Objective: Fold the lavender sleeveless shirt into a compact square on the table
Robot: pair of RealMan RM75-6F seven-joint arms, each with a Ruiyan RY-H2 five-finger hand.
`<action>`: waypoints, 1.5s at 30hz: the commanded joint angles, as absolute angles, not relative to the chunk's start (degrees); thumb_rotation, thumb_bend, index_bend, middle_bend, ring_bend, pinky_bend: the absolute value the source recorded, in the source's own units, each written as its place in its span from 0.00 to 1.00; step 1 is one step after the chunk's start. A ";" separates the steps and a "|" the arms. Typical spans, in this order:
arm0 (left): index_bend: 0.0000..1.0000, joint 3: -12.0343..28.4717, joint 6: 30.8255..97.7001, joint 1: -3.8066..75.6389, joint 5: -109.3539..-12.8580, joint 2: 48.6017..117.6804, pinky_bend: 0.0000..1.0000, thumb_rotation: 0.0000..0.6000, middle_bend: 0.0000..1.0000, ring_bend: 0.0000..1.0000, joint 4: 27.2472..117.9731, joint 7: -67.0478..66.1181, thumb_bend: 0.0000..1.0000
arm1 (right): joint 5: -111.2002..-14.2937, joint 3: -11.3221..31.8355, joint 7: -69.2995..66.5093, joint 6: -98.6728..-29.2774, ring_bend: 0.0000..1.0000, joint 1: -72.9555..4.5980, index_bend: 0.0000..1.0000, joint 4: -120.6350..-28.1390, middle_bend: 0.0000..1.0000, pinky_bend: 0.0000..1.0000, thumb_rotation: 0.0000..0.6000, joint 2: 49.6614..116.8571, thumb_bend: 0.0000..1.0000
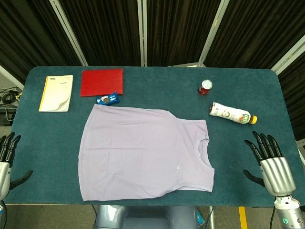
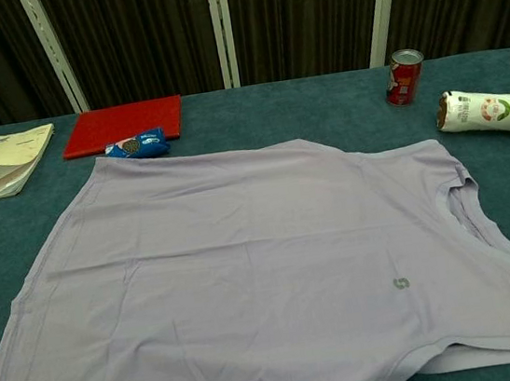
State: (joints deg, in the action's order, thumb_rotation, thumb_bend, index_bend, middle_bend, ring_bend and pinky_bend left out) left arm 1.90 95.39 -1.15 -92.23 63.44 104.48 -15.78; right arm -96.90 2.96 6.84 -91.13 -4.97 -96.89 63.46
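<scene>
At frame centre we see the lavender shirt (image 1: 145, 152) lying flat; the right hand (image 1: 269, 160) is spread and empty, and the left hand (image 1: 7, 160), cut off at lower left, seems likewise.

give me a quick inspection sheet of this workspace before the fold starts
surface: teal cloth table, no spills seen
job's things: lavender sleeveless shirt spread flat, unfolded, neck toward the robot's right
clutter: notebook, red board, blue snack packet touching the shirt hem, upright red can, bottle lying on its side
grippers: left robot hand and right robot hand open, at the table's sides, off the shirt
cables: some on the floor at far left
surroundings: dark curtains behind
</scene>
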 commanded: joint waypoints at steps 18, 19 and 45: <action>0.00 2.63 93.56 -0.28 -90.56 63.77 0.00 1.00 0.00 0.00 104.65 -15.97 0.07 | -105.02 -5.33 2.01 -73.98 0.00 -12.40 0.43 -93.67 0.02 0.00 1.00 64.27 0.00; 0.00 2.78 93.49 -0.22 -90.30 63.81 0.00 1.00 0.00 0.00 104.63 -15.94 0.07 | -106.24 -6.04 0.96 -72.65 0.00 -13.36 0.45 -92.57 0.03 0.00 1.00 65.19 0.00; 0.00 3.43 90.66 1.07 -86.89 64.88 0.00 1.00 0.00 0.00 103.68 -17.04 0.07 | -109.76 -9.58 0.79 -65.07 0.00 -19.52 0.49 -79.07 0.08 0.00 1.00 76.84 0.23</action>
